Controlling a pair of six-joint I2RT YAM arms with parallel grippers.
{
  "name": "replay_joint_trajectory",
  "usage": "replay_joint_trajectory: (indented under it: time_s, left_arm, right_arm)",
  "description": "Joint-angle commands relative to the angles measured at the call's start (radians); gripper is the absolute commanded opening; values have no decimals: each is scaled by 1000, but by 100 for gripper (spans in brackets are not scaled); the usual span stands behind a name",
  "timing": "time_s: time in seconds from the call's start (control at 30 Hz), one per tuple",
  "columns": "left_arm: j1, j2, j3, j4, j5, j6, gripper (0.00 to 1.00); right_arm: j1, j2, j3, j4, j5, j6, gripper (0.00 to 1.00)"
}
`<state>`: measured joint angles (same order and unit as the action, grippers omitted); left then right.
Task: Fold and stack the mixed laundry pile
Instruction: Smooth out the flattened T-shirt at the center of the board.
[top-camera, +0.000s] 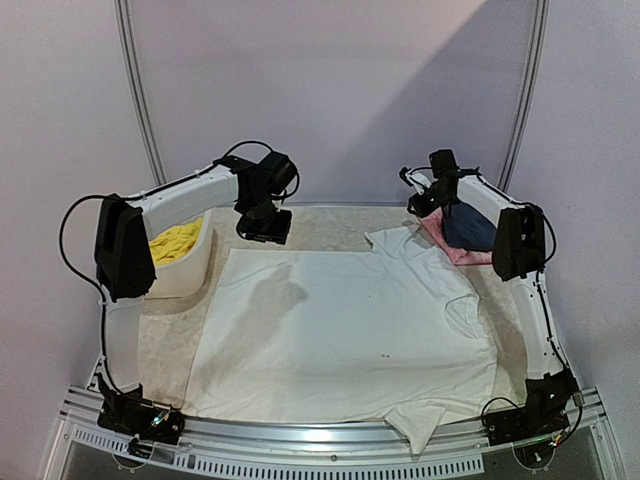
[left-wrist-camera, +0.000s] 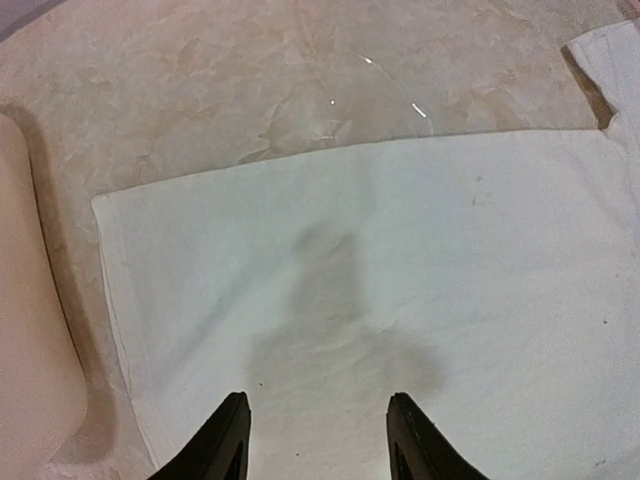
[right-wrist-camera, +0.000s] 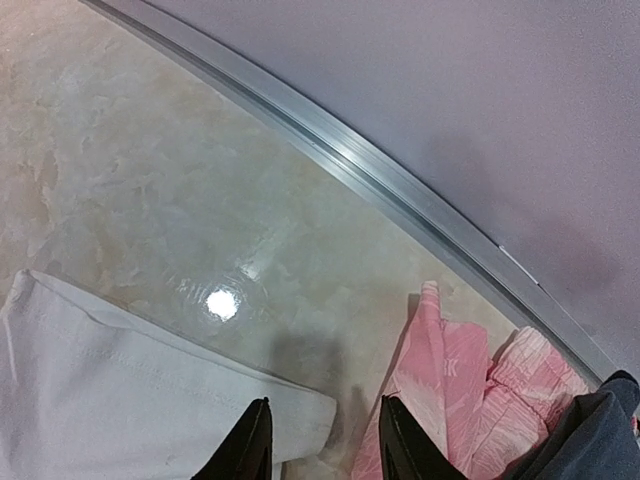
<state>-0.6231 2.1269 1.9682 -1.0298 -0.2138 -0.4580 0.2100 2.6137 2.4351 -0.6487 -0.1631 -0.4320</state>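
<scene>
I see the white T-shirt (top-camera: 340, 330) flat mid-table and unfolded, yellow shorts (top-camera: 177, 240) in the white basket (top-camera: 190, 278) at left, and my left gripper (left-wrist-camera: 318, 402) and right gripper (right-wrist-camera: 322, 405) parted, empty, over its far edge, so next I judge they must lower and pinch 2 corners.

White T-shirt (top-camera: 340, 330), yellow shorts (top-camera: 175, 241), pink cloth (right-wrist-camera: 470, 400)
</scene>
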Motion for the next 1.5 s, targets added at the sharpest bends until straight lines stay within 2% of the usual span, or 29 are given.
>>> replay_joint_trajectory:
  time_s: [0.0,0.43,0.67,0.93,1.17,1.3,1.47]
  left_arm:
    - [-2,-25,-6,-17,20,-14,48]
    - [-26,-109,-112,28,56,-47,48]
    - [-57,-107,-100,23,63,-59,48]
    - [-72,-82,-50,-12,58,-69,48]
    - [-69,-59,38,-85,27,-60,48]
    - [-26,-18,99,-111,-9,-65,48]
    - [29,86,168,-117,-37,-61,47]
  right_arm:
    - [-25,82,89,-140,12,37,38]
    - [-41,87,117,-288,-154,141,37]
    - [-42,79,127,-288,-195,187,39]
    - [-49,87,144,-234,-122,278,43]
    - [-50,85,146,-229,-164,295,40]
    - [-57,20,45,-210,-288,329,41]
    - [-63,-130,-157,-111,-312,354,45]
